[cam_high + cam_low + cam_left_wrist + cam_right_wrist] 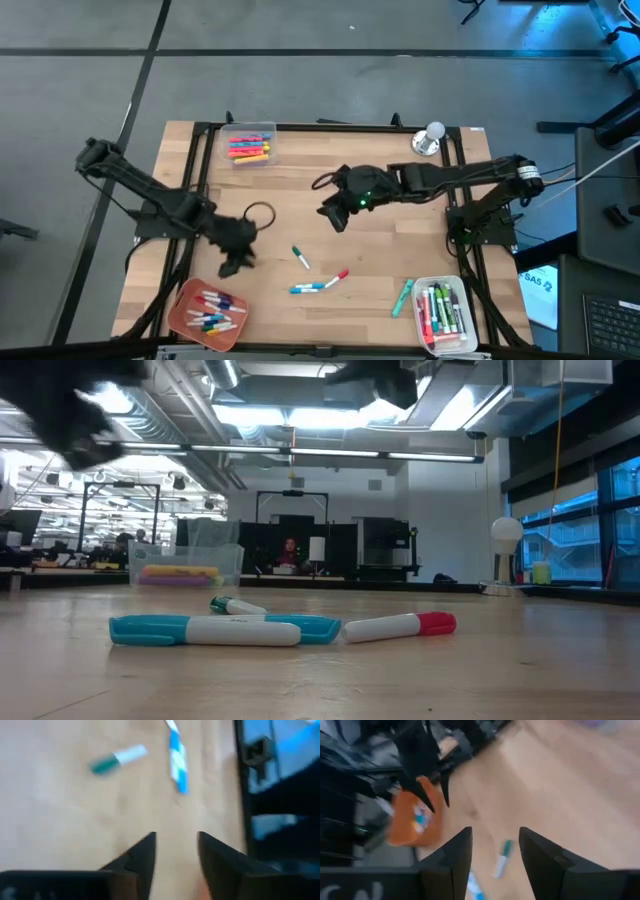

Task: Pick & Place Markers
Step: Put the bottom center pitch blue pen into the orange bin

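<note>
Loose markers lie flat on the wooden table: a white one with a green cap (300, 257) (117, 760) (502, 857), blue ones (308, 288) (225, 628) (177, 762), a red-capped one (337, 278) (400, 625) and a teal one (402, 297). My left gripper (235, 262) (177, 850) is open above bare wood, left of these markers and just beyond the orange tray. My right gripper (332, 215) (495, 850) is open too, in the air over the table's middle, on the far side of the green-capped marker. Neither holds anything.
An orange tray (205, 312) (412, 822) with markers sits at the near left. A clear box (250, 147) (190, 565) of markers stands at the far edge, another (445, 315) at the near right. A white globe on a silver base (430, 138) is at the far right corner. A cable loop (260, 213) is attached to my left gripper.
</note>
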Available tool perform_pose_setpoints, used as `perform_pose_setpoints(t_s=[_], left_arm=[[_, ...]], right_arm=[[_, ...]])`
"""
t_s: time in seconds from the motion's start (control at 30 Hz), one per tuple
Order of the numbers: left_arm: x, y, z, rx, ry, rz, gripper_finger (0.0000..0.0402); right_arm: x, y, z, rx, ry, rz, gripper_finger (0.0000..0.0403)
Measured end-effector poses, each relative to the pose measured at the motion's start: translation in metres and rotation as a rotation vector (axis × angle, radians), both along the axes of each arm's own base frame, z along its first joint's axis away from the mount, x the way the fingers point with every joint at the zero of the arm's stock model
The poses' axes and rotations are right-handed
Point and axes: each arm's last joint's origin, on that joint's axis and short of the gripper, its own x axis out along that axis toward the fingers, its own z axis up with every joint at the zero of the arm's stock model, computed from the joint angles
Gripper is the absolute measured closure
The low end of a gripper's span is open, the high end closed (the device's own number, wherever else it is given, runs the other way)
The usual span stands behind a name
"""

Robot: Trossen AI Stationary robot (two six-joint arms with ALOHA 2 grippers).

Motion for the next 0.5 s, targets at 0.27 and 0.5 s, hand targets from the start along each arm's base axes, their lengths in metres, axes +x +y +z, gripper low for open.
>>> perform_pose_setpoints(t_s=[0.27,0.5], left_arm=[[0.063,0.035,-0.029,0.329,-0.201,-0.033,0.0263],[0.102,0.032,-0.066,0.393,-0.324,-0.275,0.0262]], right_arm=[[-0.024,0.036,-0.052,-0.2,0.513,0.095,0.024],[-0.011,0.059,-0.081,-0.287,0.587,0.268,0.024]])
